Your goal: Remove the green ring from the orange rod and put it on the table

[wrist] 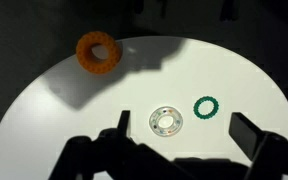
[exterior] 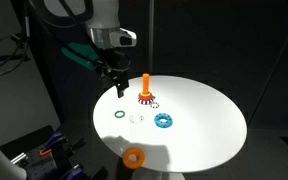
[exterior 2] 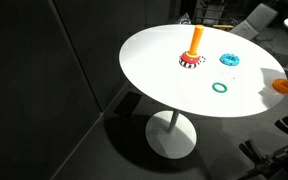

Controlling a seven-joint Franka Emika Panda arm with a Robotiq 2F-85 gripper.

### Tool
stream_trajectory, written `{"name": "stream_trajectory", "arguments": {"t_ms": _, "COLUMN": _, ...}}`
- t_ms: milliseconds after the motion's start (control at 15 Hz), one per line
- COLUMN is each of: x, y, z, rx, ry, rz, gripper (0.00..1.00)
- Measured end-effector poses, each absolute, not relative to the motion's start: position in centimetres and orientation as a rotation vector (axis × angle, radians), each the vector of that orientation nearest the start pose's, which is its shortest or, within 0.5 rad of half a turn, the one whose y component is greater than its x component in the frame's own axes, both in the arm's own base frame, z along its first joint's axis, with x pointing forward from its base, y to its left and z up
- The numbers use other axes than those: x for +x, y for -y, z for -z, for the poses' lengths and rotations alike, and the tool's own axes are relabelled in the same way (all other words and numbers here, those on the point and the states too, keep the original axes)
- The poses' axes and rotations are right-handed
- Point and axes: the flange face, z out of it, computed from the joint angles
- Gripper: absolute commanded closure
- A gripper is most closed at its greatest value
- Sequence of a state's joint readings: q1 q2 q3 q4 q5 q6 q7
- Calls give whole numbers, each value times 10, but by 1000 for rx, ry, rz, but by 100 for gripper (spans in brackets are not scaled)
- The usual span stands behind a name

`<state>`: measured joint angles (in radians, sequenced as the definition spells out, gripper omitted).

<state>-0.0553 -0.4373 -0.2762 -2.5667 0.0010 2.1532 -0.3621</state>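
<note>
The green ring (exterior: 119, 113) lies flat on the white table (exterior: 204, 120), apart from the orange rod (exterior: 146, 86). The rod stands upright on its red-and-white base with a yellow ring on it. Both also show in an exterior view, the ring (exterior 2: 220, 87) in front of the rod (exterior 2: 196, 40). My gripper (exterior: 116, 90) hangs above the table, left of the rod. In the wrist view the gripper (wrist: 187, 128) is open and empty, and the green ring (wrist: 205, 107) lies on the table (wrist: 84, 110) between the fingers, well below them.
A clear ring (wrist: 166, 122) lies next to the green ring. A blue toothed ring (exterior: 163, 121) lies in front of the rod. A flat orange ring (exterior: 134, 156) lies near the table's edge. Dark floor surrounds the table.
</note>
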Motion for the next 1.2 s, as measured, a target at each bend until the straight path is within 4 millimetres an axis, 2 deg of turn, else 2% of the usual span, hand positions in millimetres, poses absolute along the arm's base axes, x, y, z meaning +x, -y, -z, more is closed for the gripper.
{"name": "stream_trajectory", "arguments": {"t_ms": 467, "x": 381, "y": 129, "z": -409, "rx": -3034, "ry": 85, "rz": 73, "gripper": 0}}
{"name": "stream_trajectory", "arguments": {"t_ms": 733, "x": 393, "y": 128, "z": -405, "rx": -3052, "ry": 75, "rz": 153, "gripper": 0}}
{"name": "stream_trajectory", "arguments": {"t_ms": 933, "x": 411, "y": 128, "z": -390, "rx": -3072, "ry": 56, "rz": 234, "gripper": 0}}
{"name": "stream_trajectory", "arguments": {"t_ms": 1200, "x": 439, "y": 123, "z": -361, "rx": -3092, "ry": 42, "rz": 302, "gripper": 0}}
